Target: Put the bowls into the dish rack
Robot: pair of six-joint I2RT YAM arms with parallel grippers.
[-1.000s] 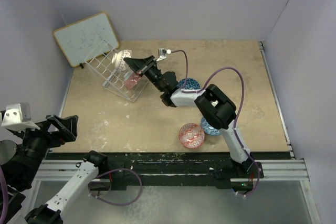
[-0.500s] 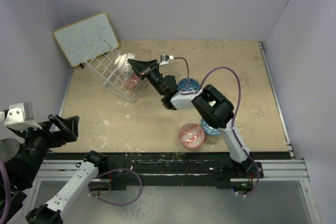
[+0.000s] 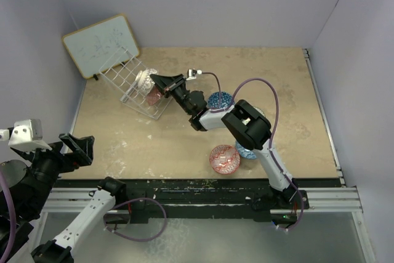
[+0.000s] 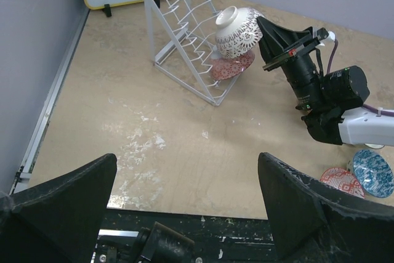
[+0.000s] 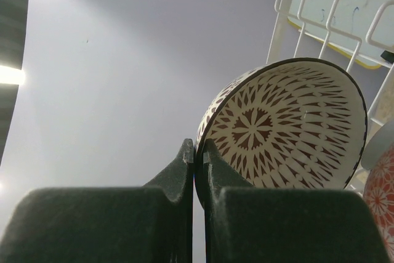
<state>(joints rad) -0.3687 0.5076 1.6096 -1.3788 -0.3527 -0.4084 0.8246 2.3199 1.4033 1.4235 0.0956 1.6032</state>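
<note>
Fingers of the left end effector are seen spread wide at the near edge of the counter, with nothing gripped between them. Farther in, a red bowl and a blue bowl are set just beside each other near the front edge, and a second blue bowl is found at mid-counter. Beyond that, the right end effector is clamped shut on the rim of a cream-white bowl, which is held tipped on its side at the front of the dish rack, just above a pinkish-red bowl lodged at the rack's foot; whether the held bowl touches the wires cannot be told.
</note>
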